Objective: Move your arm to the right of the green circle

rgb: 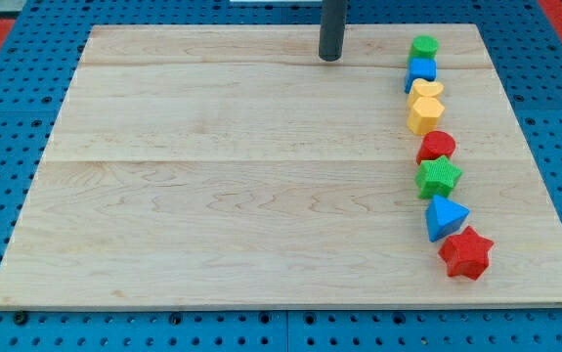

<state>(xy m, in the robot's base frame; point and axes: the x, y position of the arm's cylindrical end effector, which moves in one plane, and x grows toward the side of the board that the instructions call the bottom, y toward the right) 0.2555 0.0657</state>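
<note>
The dark rod comes straight down from the view's top, upright, and my tip [331, 58] rests on the wooden counter [212, 196] near its top edge, a little right of centre. There is no pincer on this arm, only the rod.

The green circle [423, 47] sits at the top of a column of blocks along the view's right side, well to the right of my tip and apart from it. Below it, each close to the next, come a blue block [421, 70], a yellow heart [426, 89], a yellow hexagon [424, 114], a red block [436, 147], a green star [439, 177], a blue triangle [445, 217] and a red star [466, 253].
</note>
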